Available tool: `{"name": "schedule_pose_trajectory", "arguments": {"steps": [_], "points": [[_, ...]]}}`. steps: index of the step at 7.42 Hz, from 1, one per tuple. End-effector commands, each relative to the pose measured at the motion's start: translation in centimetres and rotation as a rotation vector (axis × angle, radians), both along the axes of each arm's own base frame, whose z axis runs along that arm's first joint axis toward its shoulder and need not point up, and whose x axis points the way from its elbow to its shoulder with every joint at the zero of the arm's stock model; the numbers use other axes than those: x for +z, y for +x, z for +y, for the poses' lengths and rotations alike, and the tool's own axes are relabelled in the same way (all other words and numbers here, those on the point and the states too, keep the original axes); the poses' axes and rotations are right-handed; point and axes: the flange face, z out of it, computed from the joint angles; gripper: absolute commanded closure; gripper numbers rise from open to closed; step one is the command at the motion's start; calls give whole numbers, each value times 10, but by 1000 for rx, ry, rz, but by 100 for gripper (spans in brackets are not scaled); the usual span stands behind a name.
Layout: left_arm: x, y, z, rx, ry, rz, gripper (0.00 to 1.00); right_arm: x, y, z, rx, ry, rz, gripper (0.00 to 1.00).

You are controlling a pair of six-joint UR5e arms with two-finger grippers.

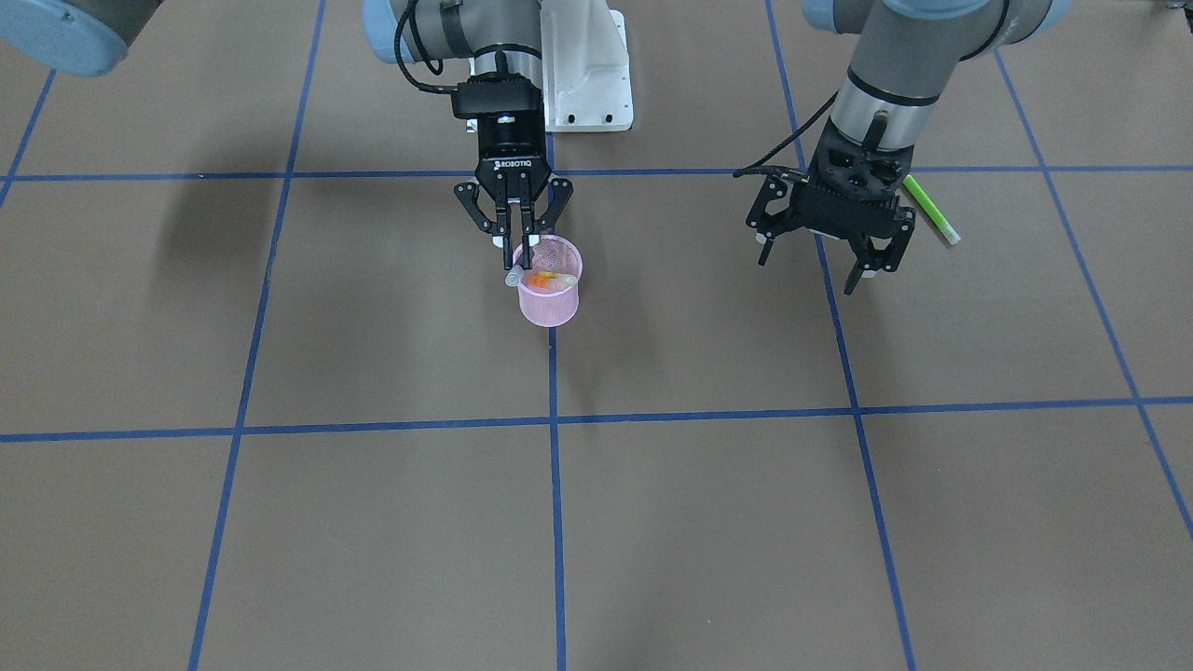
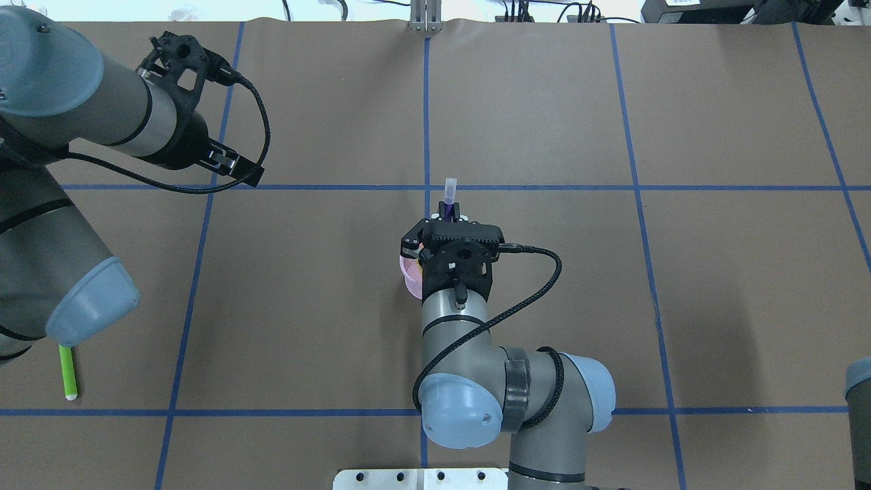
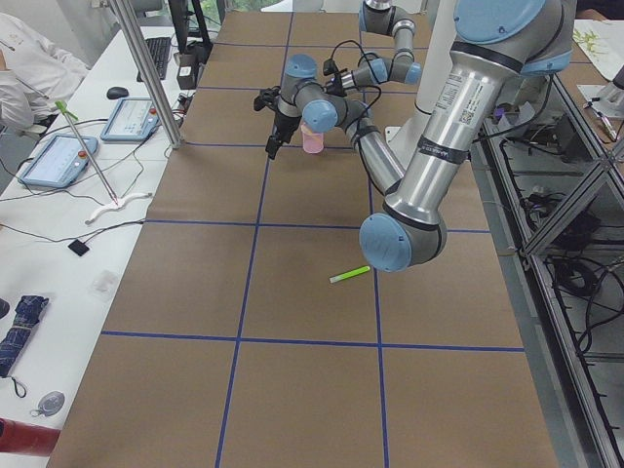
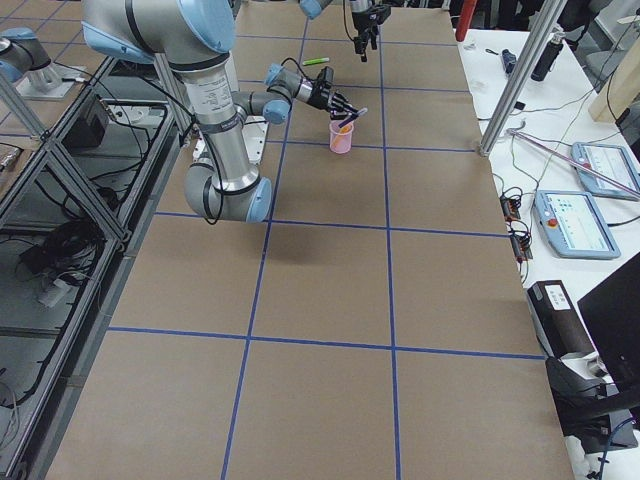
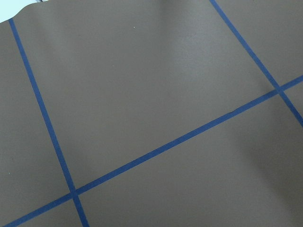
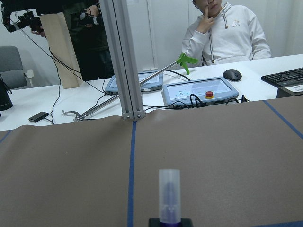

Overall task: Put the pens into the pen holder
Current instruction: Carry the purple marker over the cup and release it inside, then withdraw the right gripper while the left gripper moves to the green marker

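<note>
The pink mesh pen holder [image 1: 550, 296] stands near the table's middle, with an orange pen [image 1: 538, 279] and a yellow pen [image 1: 562, 279] lying in it. My right gripper [image 1: 518, 264] is shut on the purple pen [image 2: 450, 206] and holds it tilted over the holder's rim, its pale cap [image 6: 169, 196] pointing away from the robot. In the overhead view the holder [image 2: 408, 273] is mostly hidden under the right gripper [image 2: 449, 218]. My left gripper [image 1: 815, 264] is open and empty above the table. The green pen [image 1: 932, 210] lies flat on the table beside it, and it also shows in the overhead view [image 2: 68, 371].
Brown paper with a blue tape grid [image 5: 156, 151] covers the table. The white base plate [image 1: 587, 93] is behind the holder. An aluminium post [image 6: 125, 61] and a desk with a seated person [image 6: 225, 33] stand beyond the far edge.
</note>
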Motion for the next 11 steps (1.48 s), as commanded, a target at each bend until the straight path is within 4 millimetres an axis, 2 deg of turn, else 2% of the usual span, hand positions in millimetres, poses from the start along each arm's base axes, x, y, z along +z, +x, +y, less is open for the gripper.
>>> {"name": "schedule_pose_trajectory", "arguments": {"steps": [1,2,3,5,6,7,9,11], "points": [[2,0,0,-1,-5,-3,0,4,-15,6,-11,0,21,89],[2,0,0,-1,-4,-2,0,7,-17,9,-15,-1,27,26],[1,0,0,-1,-3,-1,0,7,-17,10,-15,0,26,2],[2,0,0,-1,-5,-3,0,-5,-9,11,-24,1,-8,2],[4,0,0,-4,-8,-4,0,-26,14,4,-52,-14,-63,2],[10,2,1,-66,-94,16,0,-29,35,-24,-127,-90,-102,2],[45,0,7,-211,-296,34,0,-8,84,-104,-329,-290,-99,1],[100,-18,26,-223,-359,-32,0,21,168,-186,-495,-469,-6,0]]}}
